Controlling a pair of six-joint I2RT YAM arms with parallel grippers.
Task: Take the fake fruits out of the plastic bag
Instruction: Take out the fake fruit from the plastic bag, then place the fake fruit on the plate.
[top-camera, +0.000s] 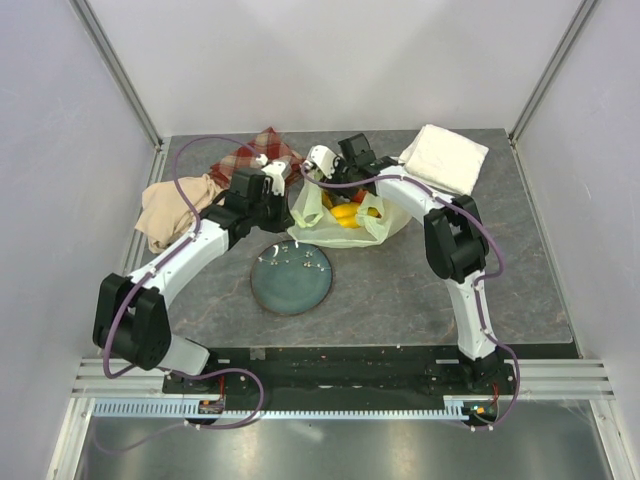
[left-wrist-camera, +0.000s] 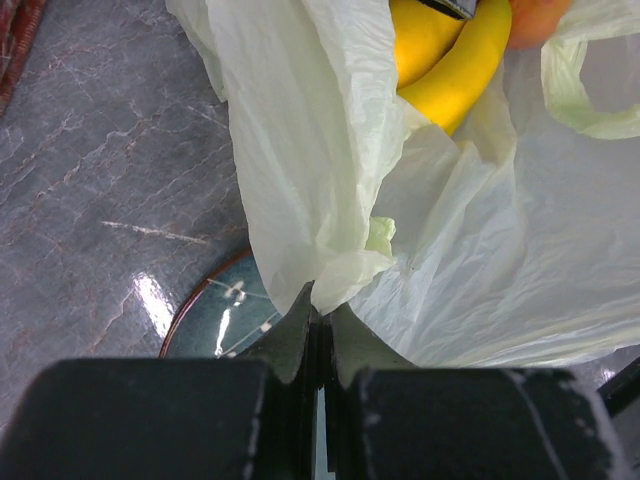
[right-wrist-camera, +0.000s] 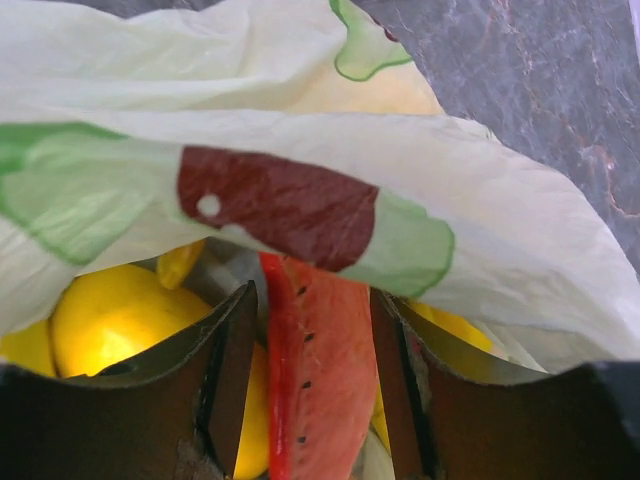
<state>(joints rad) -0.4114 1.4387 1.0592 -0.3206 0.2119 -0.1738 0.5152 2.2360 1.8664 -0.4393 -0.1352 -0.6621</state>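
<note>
Left pincer (left-wrist-camera: 320, 335) is pinched shut on the plastic bag (left-wrist-camera: 300, 150) edge, above the table (left-wrist-camera: 100, 150). Right pincer (right-wrist-camera: 313, 297) is inside the bag, straddling the watermelon slice (right-wrist-camera: 320, 380). Gripping or not? Not yet.

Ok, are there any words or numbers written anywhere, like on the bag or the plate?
No, there are no words, numbers or signs to read in any view.
The plastic bag has only dark red and green printed shapes, with no letters on the parts that show.
The plate has only white flecks, no writing.
</note>
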